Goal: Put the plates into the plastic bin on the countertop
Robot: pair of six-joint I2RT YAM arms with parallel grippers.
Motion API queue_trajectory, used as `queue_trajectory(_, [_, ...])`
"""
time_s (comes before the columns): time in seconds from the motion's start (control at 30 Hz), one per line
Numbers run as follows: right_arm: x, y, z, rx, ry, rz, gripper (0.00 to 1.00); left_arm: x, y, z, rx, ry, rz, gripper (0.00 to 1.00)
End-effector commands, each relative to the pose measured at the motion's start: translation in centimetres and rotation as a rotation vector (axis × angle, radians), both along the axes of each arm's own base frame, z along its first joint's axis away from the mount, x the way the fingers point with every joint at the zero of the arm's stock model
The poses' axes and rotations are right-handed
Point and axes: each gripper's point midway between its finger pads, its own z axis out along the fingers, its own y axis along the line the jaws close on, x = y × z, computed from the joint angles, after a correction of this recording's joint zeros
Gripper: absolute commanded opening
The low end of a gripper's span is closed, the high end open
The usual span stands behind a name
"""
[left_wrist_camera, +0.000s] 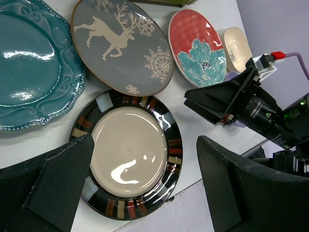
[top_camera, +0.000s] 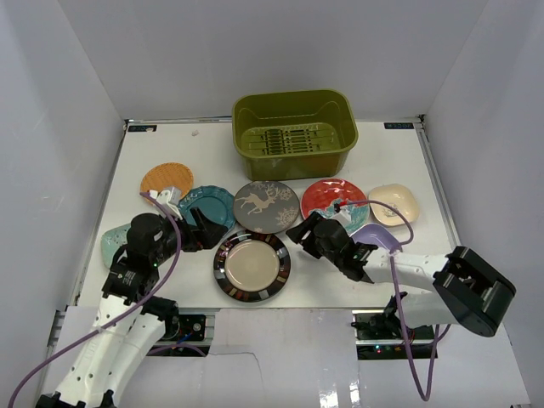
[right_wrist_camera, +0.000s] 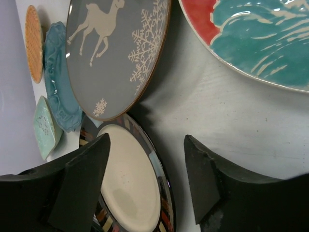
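Note:
The olive-green plastic bin (top_camera: 293,136) stands empty at the back of the countertop (top_camera: 399,157). In front lie the plates: orange (top_camera: 167,179), teal (top_camera: 206,208), grey deer (top_camera: 266,206), red-with-teal-flower (top_camera: 334,200), cream (top_camera: 393,204), lavender (top_camera: 376,238), mint (top_camera: 115,242) and a dark-rimmed beige round (top_camera: 252,266). My left gripper (top_camera: 202,231) is open and empty at that round plate's left side (left_wrist_camera: 128,154). My right gripper (top_camera: 301,231) is open and empty. In the right wrist view the round plate's right rim (right_wrist_camera: 161,183) lies between its fingers.
White walls close in the left, back and right sides. The deer plate (left_wrist_camera: 116,43) overlaps the round plate's far rim. The teal plate (left_wrist_camera: 29,63) lies just left of it. The two grippers face each other across the round plate; the right gripper also shows in the left wrist view (left_wrist_camera: 212,104).

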Motion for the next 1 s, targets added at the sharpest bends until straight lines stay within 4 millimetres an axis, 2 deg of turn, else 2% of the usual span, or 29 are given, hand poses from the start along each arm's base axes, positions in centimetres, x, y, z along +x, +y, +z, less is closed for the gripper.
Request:
queue_trajectory(0.0, [2.0,1.6,2.3,0.088,-0.052,-0.061,0.67,0.0,0.1,0.2,-0.003,-0.019,0.010,0.98])
queue_trajectory(0.13, [3.0,2.9,2.8,0.136,-0.075,-0.071,0.63,-0.1,-0.1,0.2,-0.003,-0.016,0.002,0.98])
queue_trajectory(0.17, [3.2,3.1,2.1,0.124,-0.063,-0.075,0.62,-0.1,-0.1,0.1,-0.001,-0.012,0.001,0.98])
queue_trajectory(0.27, [4.1,3.7,1.5,0.137,-0.058,-0.104,0.60,0.0,-0.2,-0.1,0.001,-0.005,-0.002,0.98])
queue_trajectory(0.33, [4.9,3.8,0.8,0.124,-0.059,-0.139,0.60,0.0,-0.2,-0.1,0.003,-0.002,0.001,0.98])
queue_trajectory(0.53, [7.0,3.4,-0.5,0.094,-0.086,-0.232,0.49,0.0,-0.2,-0.4,0.007,0.013,-0.002,0.98])
queue_trajectory(0.7, [7.7,2.3,-0.5,0.135,-0.125,-0.296,0.30,0.1,-0.2,-0.7,0.010,0.029,0.002,0.98])
queue_trajectory(0.87, [7.6,2.7,0.7,0.180,-0.153,-0.278,0.08,0.1,0.1,-1.7,0.023,0.107,0.031,0.98])
queue_trajectory(0.97, [6.4,2.5,1.5,0.197,-0.153,-0.245,0.08,-0.6,0.7,-3.1,0.033,0.259,0.098,0.98])
